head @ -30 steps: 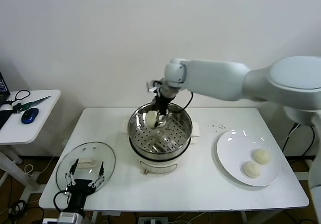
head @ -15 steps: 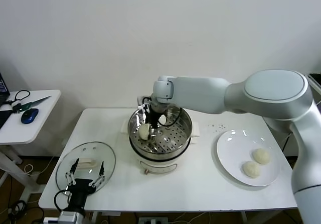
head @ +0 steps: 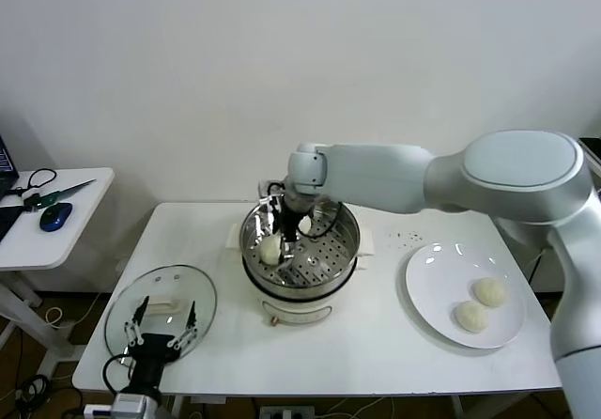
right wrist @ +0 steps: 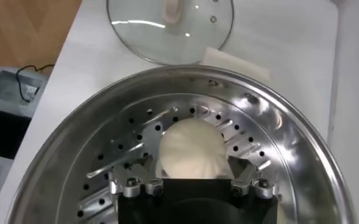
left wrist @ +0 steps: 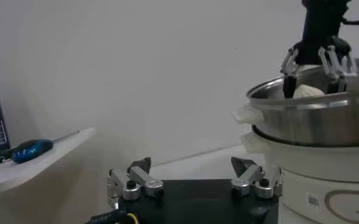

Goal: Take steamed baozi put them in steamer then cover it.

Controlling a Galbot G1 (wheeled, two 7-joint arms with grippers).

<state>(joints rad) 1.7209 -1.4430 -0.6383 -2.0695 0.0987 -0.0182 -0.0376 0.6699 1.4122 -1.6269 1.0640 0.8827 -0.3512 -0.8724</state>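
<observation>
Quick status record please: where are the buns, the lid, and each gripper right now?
right gripper: inside steamer, around a bun; grip unclear
bun in gripper: low over the perforated floor, left side
buns on plate: two
lid: flat on table, left of steamer
left gripper: open, parked near lid
steamer: uncovered

A plain white wall (head: 188, 62) fills the space behind a white rectangular table (head: 376, 344), evenly lit with no strong shadows. Beyond the table's left edge stands a smaller white side table (head: 56, 236) on a metal leg, carrying a blue computer mouse (head: 55, 216) and green-handled scissors (head: 58, 193). Wooden floor (head: 23, 353) shows below the table's near left corner, with dark cables (head: 28, 386) lying on it.
</observation>
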